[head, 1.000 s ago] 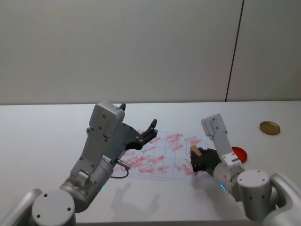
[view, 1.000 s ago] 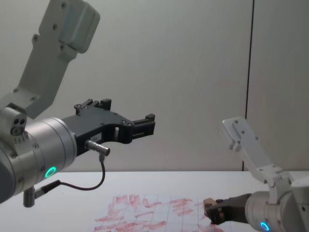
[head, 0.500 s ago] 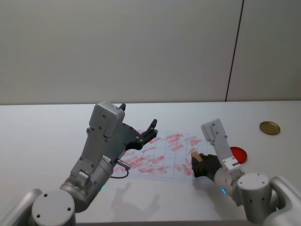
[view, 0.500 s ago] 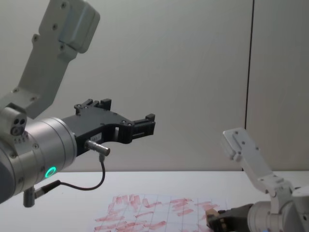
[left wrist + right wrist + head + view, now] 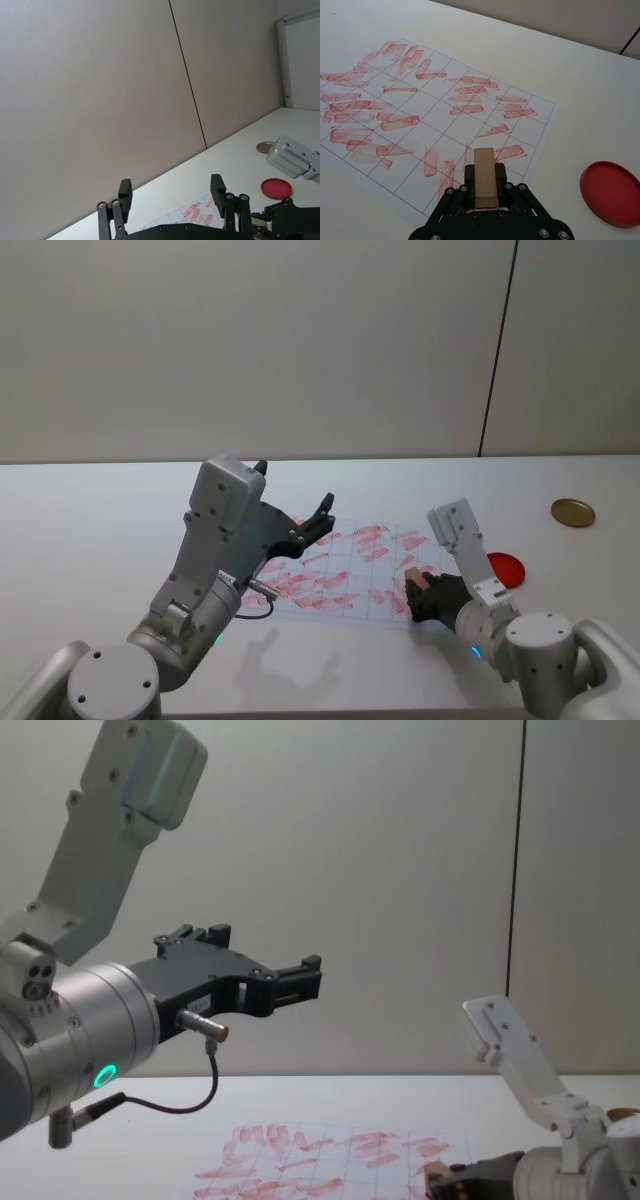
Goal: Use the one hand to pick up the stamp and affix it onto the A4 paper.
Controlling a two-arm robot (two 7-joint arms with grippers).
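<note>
My right wrist view showed the right claw (image 5: 484, 176) gripping the stamp (image 5: 484, 167) over the A4 paper's (image 5: 440, 107) near edge. My left wrist view showed the left claw (image 5: 171, 186) spread open, up high.

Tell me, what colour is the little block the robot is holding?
Tan, like plain wood. The stamp shows best in the right wrist view.
</note>
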